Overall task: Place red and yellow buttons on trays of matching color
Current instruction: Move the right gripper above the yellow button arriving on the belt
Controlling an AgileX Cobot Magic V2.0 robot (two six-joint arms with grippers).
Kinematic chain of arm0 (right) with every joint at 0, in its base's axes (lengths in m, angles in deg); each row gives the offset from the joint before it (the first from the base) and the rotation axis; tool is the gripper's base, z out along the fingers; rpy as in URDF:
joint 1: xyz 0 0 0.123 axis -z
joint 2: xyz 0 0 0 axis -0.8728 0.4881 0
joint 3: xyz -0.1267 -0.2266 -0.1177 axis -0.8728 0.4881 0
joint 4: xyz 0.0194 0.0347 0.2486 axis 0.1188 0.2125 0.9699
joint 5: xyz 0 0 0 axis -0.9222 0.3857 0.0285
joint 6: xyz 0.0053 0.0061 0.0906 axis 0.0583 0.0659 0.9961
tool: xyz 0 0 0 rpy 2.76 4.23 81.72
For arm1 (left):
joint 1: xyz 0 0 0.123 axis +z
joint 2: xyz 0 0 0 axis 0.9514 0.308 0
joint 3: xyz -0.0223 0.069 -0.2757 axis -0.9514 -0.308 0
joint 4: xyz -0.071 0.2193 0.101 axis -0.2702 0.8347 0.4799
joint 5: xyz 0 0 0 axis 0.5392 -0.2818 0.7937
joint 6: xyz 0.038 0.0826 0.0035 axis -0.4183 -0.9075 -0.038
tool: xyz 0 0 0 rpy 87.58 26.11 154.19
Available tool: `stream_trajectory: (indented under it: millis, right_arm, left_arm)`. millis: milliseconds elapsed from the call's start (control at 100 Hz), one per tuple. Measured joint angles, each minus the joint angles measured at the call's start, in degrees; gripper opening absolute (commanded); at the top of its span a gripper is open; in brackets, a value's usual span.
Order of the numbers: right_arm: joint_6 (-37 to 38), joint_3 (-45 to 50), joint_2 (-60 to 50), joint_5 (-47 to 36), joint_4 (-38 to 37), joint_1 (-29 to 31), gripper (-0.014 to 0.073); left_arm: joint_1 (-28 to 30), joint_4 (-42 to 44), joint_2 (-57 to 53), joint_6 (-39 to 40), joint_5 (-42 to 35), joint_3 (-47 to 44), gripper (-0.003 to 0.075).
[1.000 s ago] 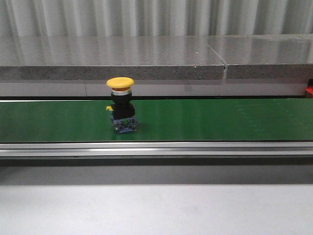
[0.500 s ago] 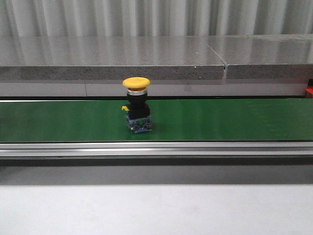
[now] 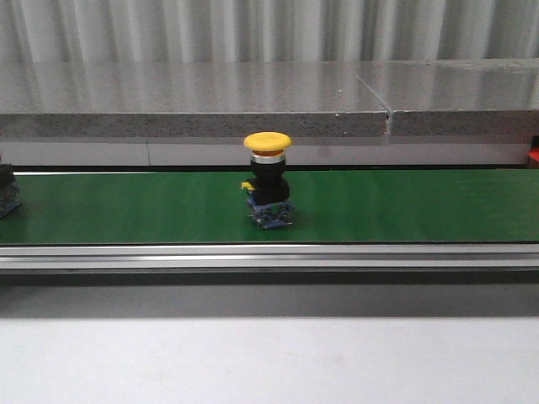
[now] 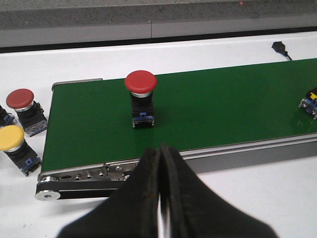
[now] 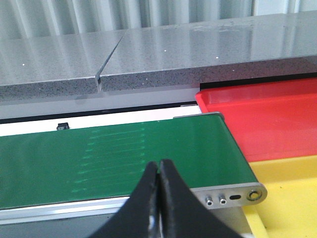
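**Yellow button carried rightward along the belt**

The yellow button (image 3: 268, 179) stood upright on the green belt (image 3: 404, 206), further right than a second before. A second button (image 3: 7, 190) had entered at the left edge. Both the left gripper (image 4: 160, 198) and the right gripper (image 5: 158, 198) were closed, empty.

The conveyor belt (image 3: 404, 206) looked like matt green rubber, smooth, edged by a brushed metal rail (image 3: 337, 256). The yellow button (image 3: 268, 141) had a glossy plastic cap on a shiny metal collar and a black plastic body. Behind it ran a speckled, polished stone-like ledge (image 3: 210, 97). My left fingers (image 4: 148, 198) were matt black, slightly rough. The red tray (image 5: 267, 119) and yellow tray (image 5: 290, 198) looked like smooth plastic.
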State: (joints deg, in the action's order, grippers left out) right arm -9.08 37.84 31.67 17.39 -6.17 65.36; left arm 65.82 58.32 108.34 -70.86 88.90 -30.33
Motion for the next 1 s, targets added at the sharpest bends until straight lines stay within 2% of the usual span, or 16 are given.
stream_trajectory:
  millis: [310,1000]
  right_arm:
    - [0.0,-12.0,5.6,6.3,-1.1,0.0,-0.0115]
    - [-4.3,-38.4,33.5,27.2,-0.5,-3.2,-0.0115]
  left_arm:
    - [0.0,-0.1,-0.1,0.0,0.0,0.0,-0.0021]
    - [0.0,-0.1,-0.1,0.0,0.0,0.0,-0.0021]
